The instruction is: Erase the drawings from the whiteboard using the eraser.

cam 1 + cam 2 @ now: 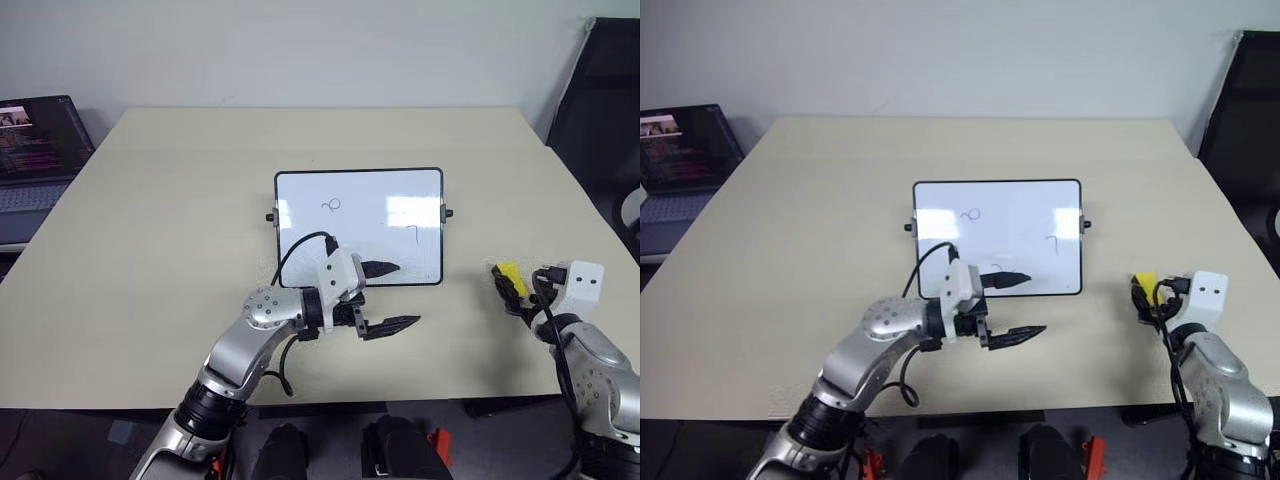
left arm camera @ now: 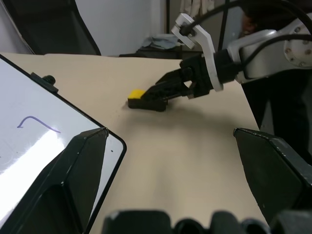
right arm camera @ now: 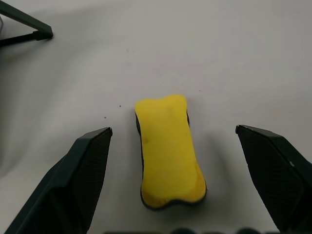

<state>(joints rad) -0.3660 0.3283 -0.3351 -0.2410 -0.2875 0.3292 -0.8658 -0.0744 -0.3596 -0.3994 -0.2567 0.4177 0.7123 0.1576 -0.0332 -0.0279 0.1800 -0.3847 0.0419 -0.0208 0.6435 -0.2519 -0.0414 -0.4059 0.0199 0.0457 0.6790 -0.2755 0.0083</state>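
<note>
Squarely between the open right claw (image 3: 173, 141) fingers, the eraser (image 3: 168, 148), untouched.

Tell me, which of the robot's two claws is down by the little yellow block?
The right gripper: its open fingers flank the eraser on the table. The left gripper, also open, hovers at the whiteboard's near edge.

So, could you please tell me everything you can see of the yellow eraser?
The eraser is a small yellow block with a slightly waisted, bone-like outline and a dark layer underneath. It looks like smooth foam or plastic. It lies flat, yellow side up, on the beige table, to the right of the whiteboard and apart from it. The right end effector stands open around it, one finger on each side; in the right wrist view neither finger touches it.
</note>
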